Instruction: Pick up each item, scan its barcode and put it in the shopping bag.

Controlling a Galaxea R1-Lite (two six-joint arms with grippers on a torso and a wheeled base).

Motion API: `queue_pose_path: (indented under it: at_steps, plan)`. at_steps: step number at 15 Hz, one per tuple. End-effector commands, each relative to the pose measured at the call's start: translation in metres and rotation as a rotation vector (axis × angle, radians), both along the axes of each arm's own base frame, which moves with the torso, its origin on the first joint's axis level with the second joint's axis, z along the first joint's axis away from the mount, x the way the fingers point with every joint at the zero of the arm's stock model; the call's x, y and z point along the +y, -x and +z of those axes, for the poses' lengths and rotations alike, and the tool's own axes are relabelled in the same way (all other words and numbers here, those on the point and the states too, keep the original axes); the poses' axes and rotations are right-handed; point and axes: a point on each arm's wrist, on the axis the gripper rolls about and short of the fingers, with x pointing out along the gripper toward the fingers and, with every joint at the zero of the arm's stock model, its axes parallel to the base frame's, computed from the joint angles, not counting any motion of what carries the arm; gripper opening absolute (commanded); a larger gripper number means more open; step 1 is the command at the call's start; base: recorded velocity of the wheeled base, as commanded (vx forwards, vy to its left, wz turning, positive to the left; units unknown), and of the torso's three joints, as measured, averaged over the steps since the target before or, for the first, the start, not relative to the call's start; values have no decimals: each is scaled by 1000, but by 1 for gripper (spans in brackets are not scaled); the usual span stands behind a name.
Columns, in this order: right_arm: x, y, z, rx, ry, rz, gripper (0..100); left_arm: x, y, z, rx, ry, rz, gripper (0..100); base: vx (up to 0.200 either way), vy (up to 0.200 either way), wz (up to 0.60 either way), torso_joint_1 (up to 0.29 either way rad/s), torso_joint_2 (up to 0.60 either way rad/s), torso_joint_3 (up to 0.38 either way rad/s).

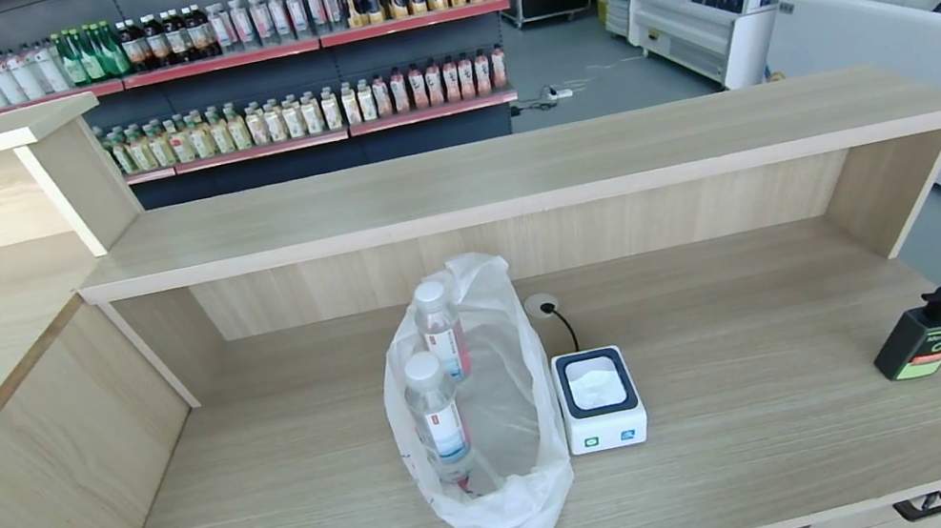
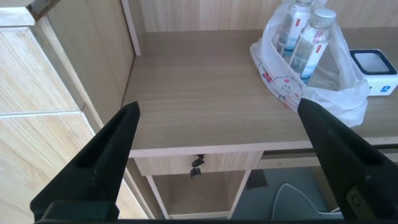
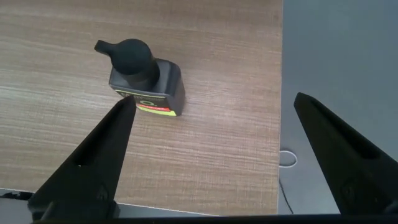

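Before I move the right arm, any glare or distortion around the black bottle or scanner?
Head view: the counter bows at its edges; the scanner glares white on top. Right wrist view: the black bottle is evenly lit, no glare.

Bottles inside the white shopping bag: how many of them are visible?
2. The front bottle stands in the shopping bag nearer the front edge of the counter; the rear bottle stands right behind it. The bag's folds may hide more lower down.

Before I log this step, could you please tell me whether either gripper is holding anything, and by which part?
Nothing is held: the left gripper and right gripper are both open and empty.
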Motion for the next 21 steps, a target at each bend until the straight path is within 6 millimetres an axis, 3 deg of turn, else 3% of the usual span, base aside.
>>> queue_pose_path:
  at_steps: [1,7,14,21]
  plan:
    - [3,-16,-18,23,-9,47,100,0,0,0,1,1,0,100,0,0,0,0,0,0]
    - [20,-32,-43,64,-1,143,100,0,0,0,1,-1,0,100,0,0,0,0,0,0]
    - [48,-57,-59,88,-18,245,100,0,0,0,1,1,0,100,0,0,0,0,0,0]
    - [59,-70,-72,81,-5,299,100,0,0,0,1,-1,0,100,0,0,0,0,0,0]
